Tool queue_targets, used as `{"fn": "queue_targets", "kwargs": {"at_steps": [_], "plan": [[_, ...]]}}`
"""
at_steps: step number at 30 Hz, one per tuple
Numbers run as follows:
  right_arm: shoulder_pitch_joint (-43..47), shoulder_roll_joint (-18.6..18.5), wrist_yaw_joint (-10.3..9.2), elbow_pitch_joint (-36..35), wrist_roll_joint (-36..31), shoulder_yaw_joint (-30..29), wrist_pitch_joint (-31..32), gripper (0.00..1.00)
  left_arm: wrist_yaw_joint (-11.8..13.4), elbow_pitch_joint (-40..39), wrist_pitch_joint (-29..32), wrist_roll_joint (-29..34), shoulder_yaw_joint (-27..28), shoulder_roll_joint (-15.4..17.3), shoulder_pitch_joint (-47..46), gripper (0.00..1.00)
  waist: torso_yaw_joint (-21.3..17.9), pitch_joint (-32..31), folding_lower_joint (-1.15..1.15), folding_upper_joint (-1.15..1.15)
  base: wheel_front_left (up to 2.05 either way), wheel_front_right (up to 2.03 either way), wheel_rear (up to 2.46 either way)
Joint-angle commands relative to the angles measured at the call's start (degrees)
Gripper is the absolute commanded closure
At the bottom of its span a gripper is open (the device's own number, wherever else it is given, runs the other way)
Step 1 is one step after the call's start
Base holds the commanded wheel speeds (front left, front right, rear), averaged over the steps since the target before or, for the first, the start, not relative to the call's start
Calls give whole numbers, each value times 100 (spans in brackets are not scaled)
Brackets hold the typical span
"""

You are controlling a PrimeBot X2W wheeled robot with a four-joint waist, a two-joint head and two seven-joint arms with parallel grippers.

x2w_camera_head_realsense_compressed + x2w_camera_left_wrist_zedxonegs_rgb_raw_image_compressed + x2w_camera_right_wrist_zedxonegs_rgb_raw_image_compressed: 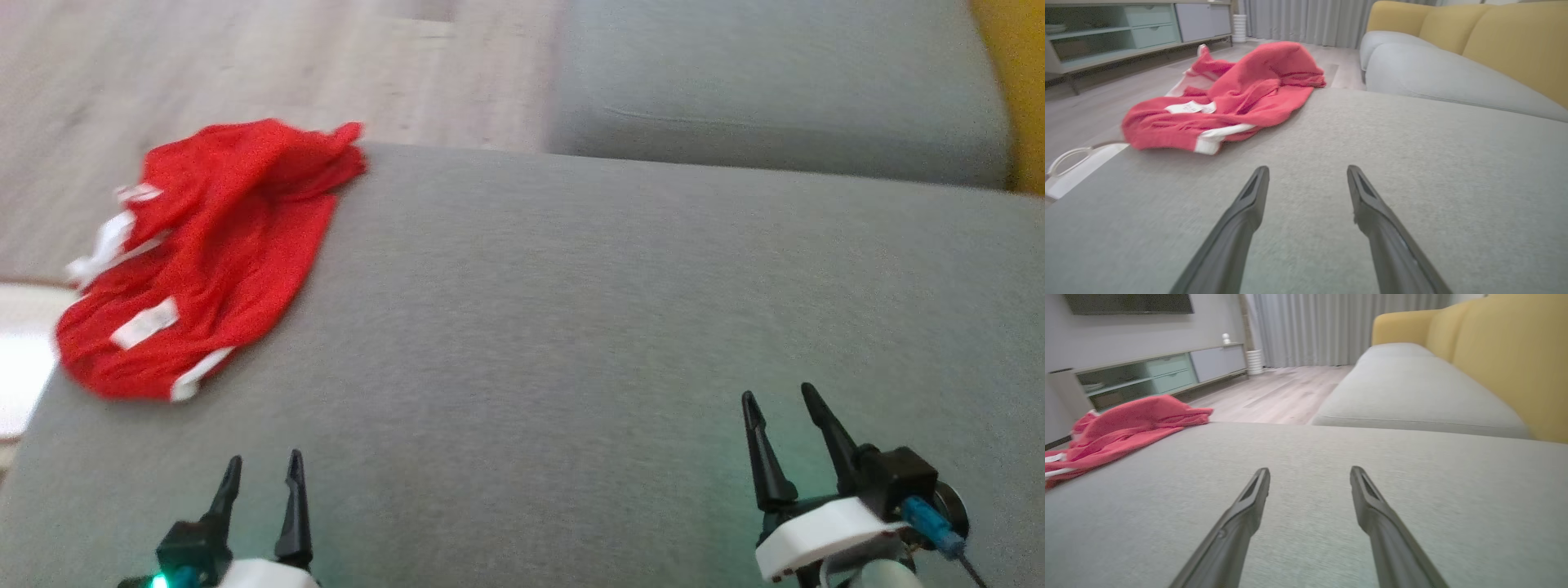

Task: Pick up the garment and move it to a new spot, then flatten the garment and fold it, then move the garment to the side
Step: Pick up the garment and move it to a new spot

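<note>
The garment (pixel 208 257) is a red piece with white trim and a white label, lying crumpled at the far left corner of a grey sofa cushion (pixel 571 327). The left wrist view has the garment (pixel 1229 98) ahead and to the left, and the right wrist view has the garment (pixel 1122 430) at its left edge. My left gripper (pixel 265 465) hovers open over the cushion near its front edge, below the garment and apart from it. My right gripper (pixel 780 400) stands open at the lower right with nothing between its fingers.
A second grey seat cushion (pixel 775 90) lies beyond, with a yellow backrest (pixel 1515 355) to the right. Wooden floor (pixel 245 57) stretches past the cushion's far edge. A low cabinet (pixel 1159 371) lines the wall. A white object (pixel 1069 171) sits by the cushion's left edge.
</note>
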Motion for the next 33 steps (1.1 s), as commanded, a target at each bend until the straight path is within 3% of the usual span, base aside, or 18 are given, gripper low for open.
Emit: {"fn": "queue_targets", "kwargs": {"at_steps": [1,7,15,24,33], "plan": [[-105,-49,44,-169,32,183,-79,0,-11,-116,-63,-44,242,106,-148,0,532,-71,0,0,0,0,0],[-169,-49,44,-140,48,317,-79,0,-39,-148,-63,-155,314,186,8,0,1078,-72,0,0,0,0,0],[-386,-49,44,-248,-123,459,-79,0,-191,-454,101,-369,275,313,-415,0,934,382,0,0,0,0,0],[-1100,-369,44,-711,-627,442,-79,0,-366,-765,989,-1038,251,993,-2739,0,542,2046,0,0,0,0,0],[-1181,-856,44,-1509,-892,384,48,0,-387,750,1574,-1660,-484,1705,-4961,0,245,3205,0,0,0,0,0]]}}
